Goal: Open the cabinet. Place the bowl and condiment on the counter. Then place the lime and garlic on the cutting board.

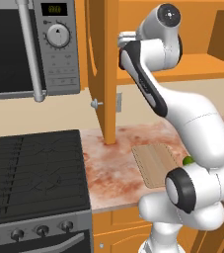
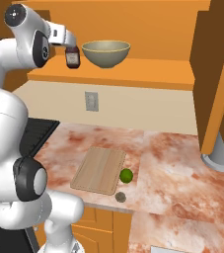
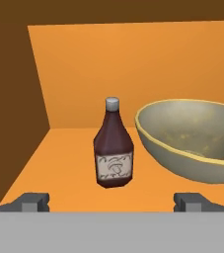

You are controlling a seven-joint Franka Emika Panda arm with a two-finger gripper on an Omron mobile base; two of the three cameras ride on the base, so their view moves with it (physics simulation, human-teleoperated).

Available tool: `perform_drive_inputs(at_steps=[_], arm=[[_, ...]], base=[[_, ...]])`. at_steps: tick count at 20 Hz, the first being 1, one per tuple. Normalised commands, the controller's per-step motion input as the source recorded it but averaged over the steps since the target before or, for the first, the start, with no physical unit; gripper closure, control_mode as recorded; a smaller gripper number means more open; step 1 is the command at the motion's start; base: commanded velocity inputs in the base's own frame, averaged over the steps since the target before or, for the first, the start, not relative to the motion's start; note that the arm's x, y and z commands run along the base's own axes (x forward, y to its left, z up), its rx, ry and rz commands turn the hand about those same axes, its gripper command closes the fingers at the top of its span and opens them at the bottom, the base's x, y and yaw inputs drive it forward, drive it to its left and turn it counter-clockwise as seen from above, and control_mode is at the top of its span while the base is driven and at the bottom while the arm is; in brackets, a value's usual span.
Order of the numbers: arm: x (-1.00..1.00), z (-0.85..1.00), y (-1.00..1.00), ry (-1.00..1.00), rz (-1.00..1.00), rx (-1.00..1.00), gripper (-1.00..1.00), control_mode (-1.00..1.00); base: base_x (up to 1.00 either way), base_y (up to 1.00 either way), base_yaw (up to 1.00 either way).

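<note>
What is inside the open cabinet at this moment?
On the cabinet shelf stand the condiment and, beside it, the bowl. The open gripper faces the bottle. The shelf behind the bowl is hidden.

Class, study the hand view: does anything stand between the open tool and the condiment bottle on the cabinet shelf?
Nothing visible does. The tool faces the condiment bottle across bare shelf; the bowl sits beside it, apart.
</note>
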Motion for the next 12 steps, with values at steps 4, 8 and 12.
perform_drive_inputs(at_steps=[4, 8, 12], arm=[[0.14, -0.03, 0.00, 0.00, 0.00, 0.00, -1.00, -1.00], [0.12, -0.07, 0.00, 0.00, 0.00, 0.00, -1.00, -1.00], [0.12, -0.06, 0.00, 0.00, 0.00, 0.00, -1.00, -1.00]], base=[[0.00, 0.00, 0.00], [0.00, 0.00, 0.00], [0.00, 0.00, 0.00]])
